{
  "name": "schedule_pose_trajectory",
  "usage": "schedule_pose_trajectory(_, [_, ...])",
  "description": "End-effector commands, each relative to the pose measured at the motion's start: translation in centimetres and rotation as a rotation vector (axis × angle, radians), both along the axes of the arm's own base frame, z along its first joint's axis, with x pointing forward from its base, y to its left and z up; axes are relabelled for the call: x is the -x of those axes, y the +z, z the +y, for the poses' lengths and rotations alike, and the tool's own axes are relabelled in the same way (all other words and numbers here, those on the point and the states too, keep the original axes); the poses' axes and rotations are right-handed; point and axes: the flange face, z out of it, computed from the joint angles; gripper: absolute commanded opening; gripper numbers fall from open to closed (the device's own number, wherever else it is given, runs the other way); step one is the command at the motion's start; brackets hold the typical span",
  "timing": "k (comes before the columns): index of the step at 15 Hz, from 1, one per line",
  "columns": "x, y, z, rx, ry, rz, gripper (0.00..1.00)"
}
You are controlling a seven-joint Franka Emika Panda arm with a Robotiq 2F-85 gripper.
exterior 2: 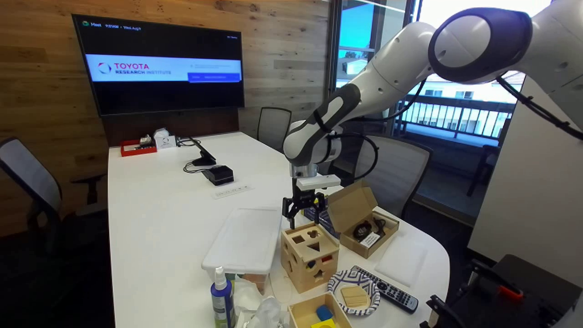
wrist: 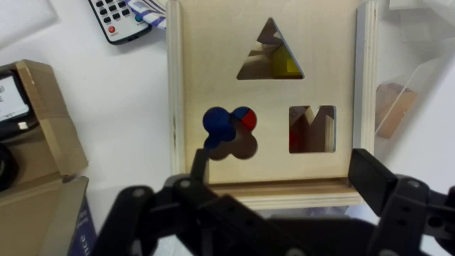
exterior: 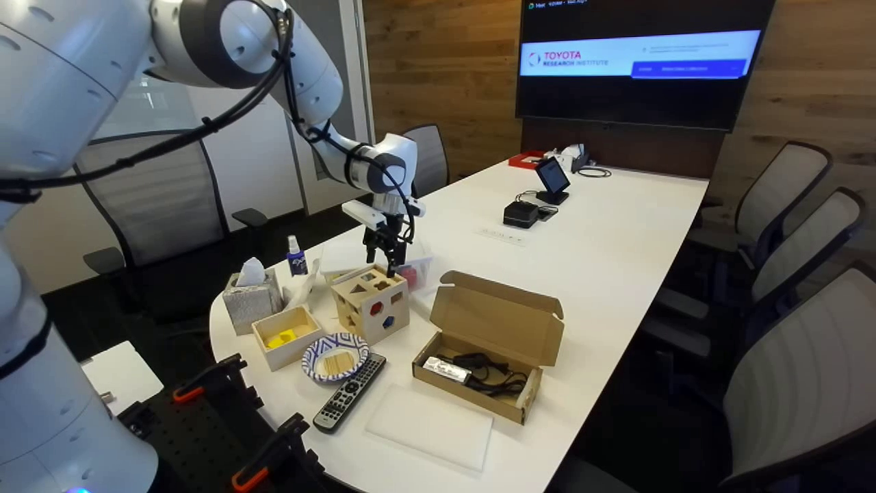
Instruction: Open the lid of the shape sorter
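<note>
The shape sorter (exterior: 373,330) is a light-wood cube standing on the table in both exterior views (exterior 2: 295,273). Its lid (wrist: 270,96) lies flat on top between two raised side rails, with triangle, clover and square holes. Blue, red and yellow pieces show through the holes. A strip of darker wood shows between the lid's edge and the end wall (wrist: 298,200). My gripper (wrist: 279,153) is open and empty, pointing down over that end of the sorter, also in both exterior views (exterior: 380,264) (exterior 2: 304,223). One finger overlaps the clover hole's corner, the other a side rail. Contact cannot be told.
An open cardboard box (exterior: 493,318) with cables, a remote (exterior: 350,392), a patterned bowl (exterior: 316,349), and a small wooden tray (exterior: 301,350) stand near the sorter. A lidded plastic bin (exterior 2: 246,237), a spray bottle (exterior 2: 222,298) and a tissue box (exterior: 250,308) are close by.
</note>
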Motion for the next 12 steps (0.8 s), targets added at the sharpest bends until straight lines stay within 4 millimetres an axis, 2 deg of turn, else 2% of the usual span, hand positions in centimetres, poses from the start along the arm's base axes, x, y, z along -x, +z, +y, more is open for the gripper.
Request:
schedule_pose_trajectory(1, [-1.4, -1.3, 0.6, -0.045, 0.029, 0.024, 1.00])
schedule_pose_trajectory(5, [-1.8, -2.6, 0.8, -0.045, 0.027, 0.036, 1.00])
schedule_pose_trajectory(12, [-1.7, -2.4, 0.9, -0.045, 0.045, 0.159, 1.00])
